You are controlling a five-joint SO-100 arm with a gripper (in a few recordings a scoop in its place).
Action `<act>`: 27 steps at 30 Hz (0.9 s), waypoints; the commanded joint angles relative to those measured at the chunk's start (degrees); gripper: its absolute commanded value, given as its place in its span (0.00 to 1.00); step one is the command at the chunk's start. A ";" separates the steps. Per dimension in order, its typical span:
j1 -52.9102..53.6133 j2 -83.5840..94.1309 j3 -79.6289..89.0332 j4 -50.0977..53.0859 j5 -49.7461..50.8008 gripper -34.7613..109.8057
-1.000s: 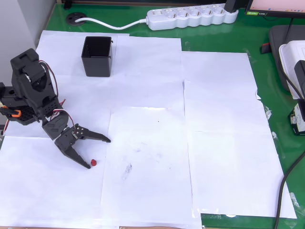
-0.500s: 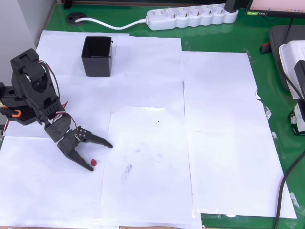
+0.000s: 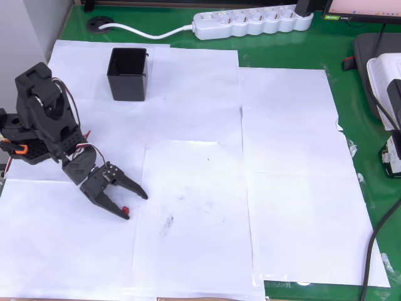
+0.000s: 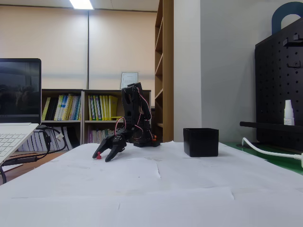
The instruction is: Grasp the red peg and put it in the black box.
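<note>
Red peg [image 3: 125,209]: lies on the white paper [image 3: 200,207], at the left side in the overhead view, between the two gripper fingers, close to the lower one.
Gripper [image 3: 136,205]: open, low over the paper, fingers spread around the peg.
Black box [image 3: 128,74]: stands upright on the paper, well apart from the peg, toward the far edge.
Tabletop [image 3: 351,100]: green, with a white power strip [image 3: 250,22] at the far edge.
</note>
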 commanded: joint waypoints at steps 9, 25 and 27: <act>1.76 -0.09 -6.94 -3.87 -1.93 0.47; -0.09 -1.14 -5.45 -2.46 5.80 0.46; -0.09 -1.14 -5.19 -2.37 5.80 0.46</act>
